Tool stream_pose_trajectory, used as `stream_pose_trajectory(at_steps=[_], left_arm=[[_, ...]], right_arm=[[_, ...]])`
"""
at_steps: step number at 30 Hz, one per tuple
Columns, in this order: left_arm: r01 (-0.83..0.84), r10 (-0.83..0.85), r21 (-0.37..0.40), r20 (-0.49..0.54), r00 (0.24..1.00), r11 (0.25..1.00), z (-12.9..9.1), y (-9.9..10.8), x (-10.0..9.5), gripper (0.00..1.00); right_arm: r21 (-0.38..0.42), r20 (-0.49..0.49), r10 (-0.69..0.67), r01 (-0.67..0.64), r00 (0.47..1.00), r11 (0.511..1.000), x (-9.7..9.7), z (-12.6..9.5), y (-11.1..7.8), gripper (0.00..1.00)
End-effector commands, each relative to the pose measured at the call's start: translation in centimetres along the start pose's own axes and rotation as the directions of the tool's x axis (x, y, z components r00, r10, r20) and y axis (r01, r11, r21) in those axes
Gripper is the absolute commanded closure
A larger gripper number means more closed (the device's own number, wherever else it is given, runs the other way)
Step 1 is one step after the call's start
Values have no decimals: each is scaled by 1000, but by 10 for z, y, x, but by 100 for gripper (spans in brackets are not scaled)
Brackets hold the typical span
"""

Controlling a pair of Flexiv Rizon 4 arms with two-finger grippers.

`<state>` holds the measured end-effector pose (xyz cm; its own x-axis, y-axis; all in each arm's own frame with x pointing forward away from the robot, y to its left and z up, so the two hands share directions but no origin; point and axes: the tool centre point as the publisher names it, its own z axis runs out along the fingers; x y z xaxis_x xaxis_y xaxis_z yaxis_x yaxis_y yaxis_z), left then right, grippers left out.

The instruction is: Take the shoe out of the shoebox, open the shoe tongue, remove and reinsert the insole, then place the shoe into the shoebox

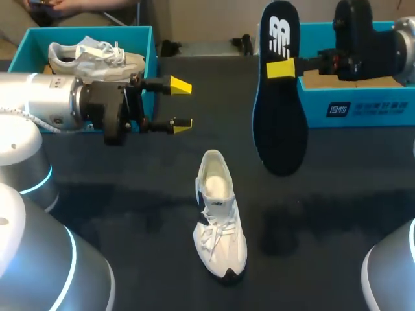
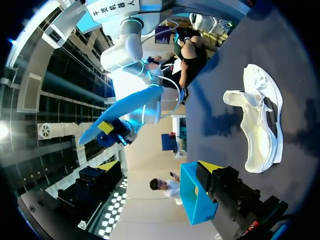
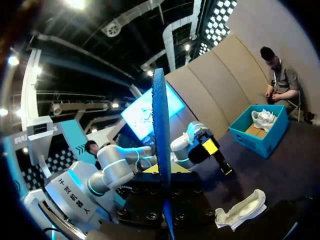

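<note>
A white shoe (image 1: 220, 217) stands upright on the dark table near the middle, toe toward the front edge; it also shows in the left wrist view as the shoe (image 2: 260, 120). A dark insole (image 1: 279, 97) with a blue edge hangs upright above the table, with my right gripper (image 1: 280, 68) shut on its upper part. In the right wrist view the insole (image 3: 161, 150) is seen edge-on between the fingers. My left gripper (image 1: 181, 105) hovers open and empty, left of the insole and beyond the shoe's heel.
A teal shoebox (image 1: 148, 45) at the back left holds a second white shoe (image 1: 94, 57). Another teal shoebox (image 1: 363, 103) sits at the back right, under my right arm. Small dark items (image 1: 172, 46) lie by the far edge.
</note>
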<state>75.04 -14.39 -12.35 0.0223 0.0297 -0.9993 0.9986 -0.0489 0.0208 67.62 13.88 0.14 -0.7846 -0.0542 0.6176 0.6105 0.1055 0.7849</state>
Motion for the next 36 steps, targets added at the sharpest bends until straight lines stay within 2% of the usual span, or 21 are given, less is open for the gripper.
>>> stream_pose_trajectory(at_steps=[1,7,9,13,17,18,35,36], left_arm=[[-2,2,0,1,1000,1000,1,0,0,0],[-2,2,0,1,1000,1000,1,0,0,0],[-2,2,0,1,1000,1000,1,0,0,0],[-2,2,0,1,1000,1000,1,0,0,0],[-2,2,0,1,1000,1000,1,0,0,0],[-2,2,0,1,1000,1000,1,0,0,0],[-2,2,0,1,1000,1000,1,0,0,0],[-2,2,0,1,1000,1000,1,0,0,0]], right_arm=[[21,-30,2,-1,1000,1000,-12,6,8,100],[21,-30,2,-1,1000,1000,-12,6,8,100],[-24,-53,72,-73,996,997,-29,4,15,100],[-5,-39,254,-254,966,967,-56,7,23,100],[-43,-50,373,-375,926,926,-72,11,19,100],[-78,-58,371,-375,927,924,-76,14,16,100],[-78,-58,371,-375,927,924,-76,14,16,100],[-72,-60,403,-407,913,911,-82,17,18,100]])
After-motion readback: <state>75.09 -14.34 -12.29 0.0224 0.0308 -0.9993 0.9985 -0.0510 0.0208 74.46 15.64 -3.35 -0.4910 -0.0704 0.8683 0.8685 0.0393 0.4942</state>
